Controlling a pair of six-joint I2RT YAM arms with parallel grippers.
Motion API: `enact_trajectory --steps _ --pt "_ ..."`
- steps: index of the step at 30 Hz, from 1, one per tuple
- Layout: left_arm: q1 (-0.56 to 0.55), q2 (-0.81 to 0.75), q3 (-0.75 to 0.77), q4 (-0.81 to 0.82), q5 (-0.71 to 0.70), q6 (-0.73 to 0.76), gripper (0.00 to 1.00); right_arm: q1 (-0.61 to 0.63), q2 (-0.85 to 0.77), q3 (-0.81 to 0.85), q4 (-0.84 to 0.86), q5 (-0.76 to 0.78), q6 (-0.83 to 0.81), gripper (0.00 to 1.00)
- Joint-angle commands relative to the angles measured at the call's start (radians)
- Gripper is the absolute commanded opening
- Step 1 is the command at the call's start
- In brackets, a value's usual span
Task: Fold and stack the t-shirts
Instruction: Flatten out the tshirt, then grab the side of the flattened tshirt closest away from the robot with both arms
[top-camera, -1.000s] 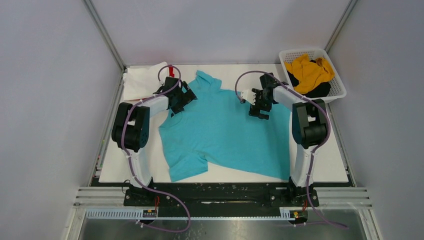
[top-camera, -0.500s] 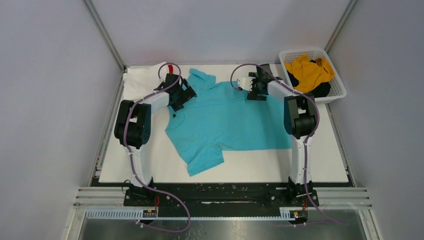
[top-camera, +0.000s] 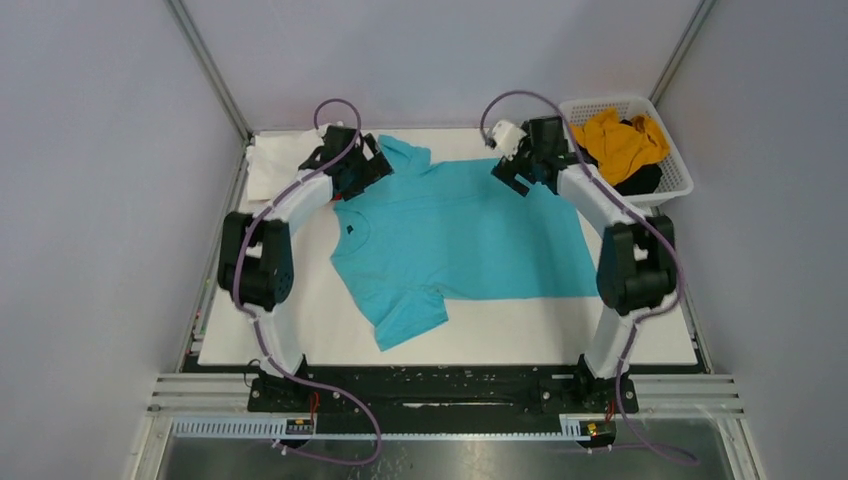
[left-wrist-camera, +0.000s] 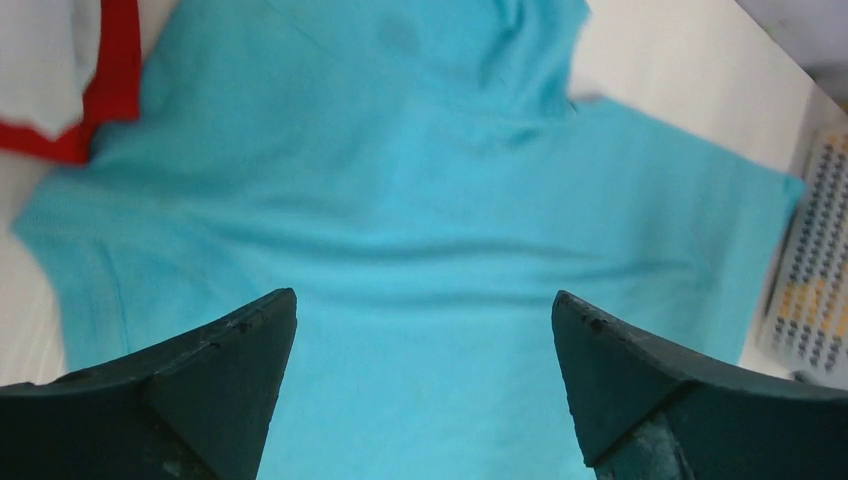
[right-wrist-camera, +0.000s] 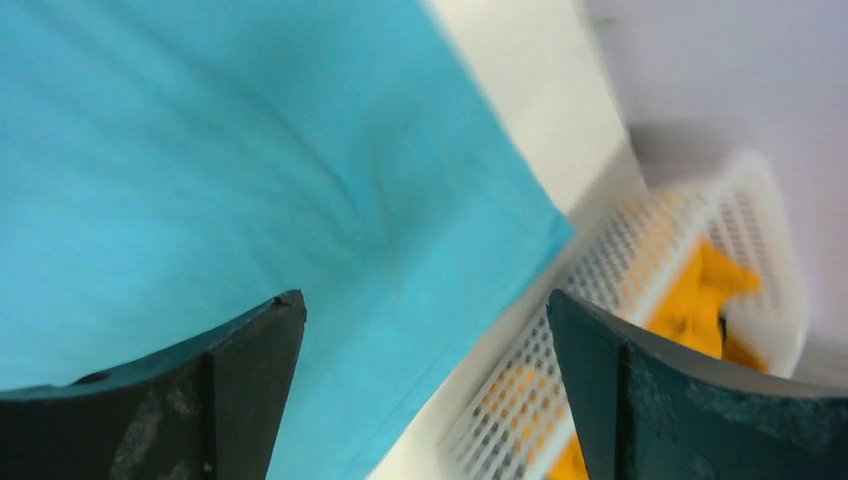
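Presently, at the far left corner of the white table, a folded white cloth t-shirt is lying with a red t-shirt showing at its edge. Just beside them the left gripper is hovering, jaws wide and empty, over the far sleeve of the turquoise short-sleeved t-shirt, which is lying spread flat across the table's centre. The right gripper, equally wide and empty, is hanging over its far hem corner. At the far right corner, the white plastic lattice basket is holding a mustard-yellow t-shirt and a black t-shirt.

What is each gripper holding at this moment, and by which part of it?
Nothing is held. The left gripper and the right gripper both stand open with nothing between their fingers, over the turquoise t-shirt, which lies spread on the table.
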Motion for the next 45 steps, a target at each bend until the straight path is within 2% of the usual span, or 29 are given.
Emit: enact_trajectory --steps 1,4,7,9,11,13,16,20,25,29,31,35,39,40,41,42,45 --pt "-0.113 -0.304 -0.194 -0.011 -0.083 0.049 0.99 0.018 -0.321 -0.031 0.059 0.147 0.759 0.99" --pt "-0.203 -0.479 -0.419 -0.015 -0.143 0.025 0.99 0.013 -0.475 -0.096 0.016 0.211 1.024 0.99" --pt "-0.306 -0.627 -0.562 -0.052 -0.228 -0.02 0.99 -0.003 -0.654 -0.196 -0.003 0.321 1.325 0.99" --pt "-0.362 -0.689 -0.607 -0.095 -0.243 -0.042 0.99 -0.013 -0.762 -0.332 0.089 0.254 1.439 0.99" --pt "-0.429 -0.747 -0.647 -0.143 -0.264 -0.049 0.99 -0.014 -0.853 -0.452 0.142 0.184 1.476 1.0" --pt "-0.507 -0.8 -0.701 -0.204 -0.32 -0.08 0.98 -0.014 -0.921 -0.529 0.061 0.227 1.485 0.99" --pt "-0.63 -0.872 -0.812 -0.237 -0.316 -0.131 0.92 -0.014 -1.026 -0.639 -0.076 0.309 1.518 1.0" --pt "-0.79 -0.918 -0.903 -0.26 -0.303 -0.228 0.83 -0.014 -1.175 -0.824 -0.136 0.338 1.58 0.99" --pt "-0.848 -0.872 -0.953 -0.266 -0.345 -0.311 0.66 -0.013 -1.271 -0.939 -0.181 0.38 1.6 1.0" --pt "-0.849 -0.805 -0.962 -0.261 -0.377 -0.33 0.61 -0.014 -1.275 -0.95 -0.189 0.382 1.581 0.99" --pt "-0.849 -0.772 -0.964 -0.243 -0.366 -0.331 0.55 -0.014 -1.266 -0.958 -0.188 0.392 1.574 1.0" --pt "-0.855 -0.704 -0.968 -0.196 -0.353 -0.325 0.51 -0.014 -1.226 -0.958 -0.197 0.407 1.58 0.99" --pt "-0.878 -0.607 -0.937 -0.212 -0.358 -0.342 0.29 -0.013 -1.179 -0.948 -0.21 0.423 1.589 1.0" --pt "-0.88 -0.584 -0.928 -0.232 -0.37 -0.354 0.2 -0.014 -1.169 -0.948 -0.211 0.426 1.59 1.0" --pt "-0.88 -0.56 -0.918 -0.258 -0.381 -0.366 0.07 -0.013 -1.163 -0.947 -0.213 0.432 1.591 0.99" --pt "-0.881 -0.54 -0.903 -0.29 -0.401 -0.381 0.0 -0.013 -1.159 -0.948 -0.214 0.441 1.597 1.0" --pt "-0.881 -0.529 -0.876 -0.41 -0.467 -0.429 0.0 -0.014 -1.157 -0.943 -0.22 0.421 1.602 1.0"
